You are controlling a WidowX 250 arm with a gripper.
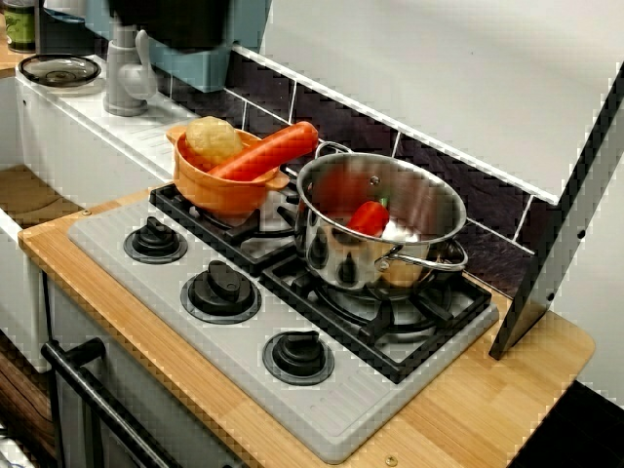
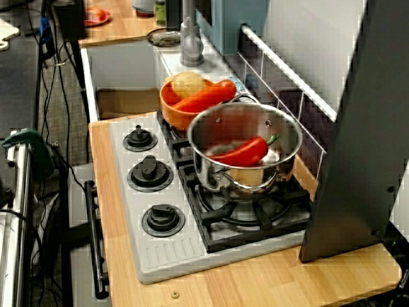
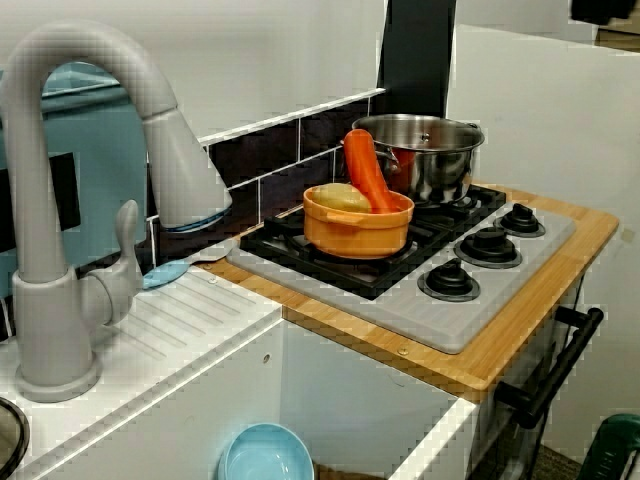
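Front-corner view first, since it's showing the most: lowest in the frame and nearest the lens, three black knobs (image 1: 222, 288) are sitting in a row on the grey stove (image 1: 322, 414). Going back from there, a steel pot (image 1: 336, 253) is standing on the right-hand burner at centre right, and a red pepper (image 1: 369, 217) is lying inside it on the bottom. In the higher view from the stove's front, the pepper's long axis is running left to right across the frame, with the green stem pointing right. Just left of the pot, an orange bowl (image 1: 219, 190) is sitting on the left-hand burner, holding a potato (image 1: 213, 139) and a carrot (image 1: 263, 153). The carrot is leaning over the rim and climbing toward the upper right, its tip ending close to the pot. Furthest back, a grey faucet (image 1: 125, 73) is standing at upper left; nearer, a dark panel (image 1: 561, 224) is standing at the right edge. The gripper is showing up only partly, dark and blurred, at the top of the front-corner view, so I can't tell how its fingers are set or which way the pepper lies from them.
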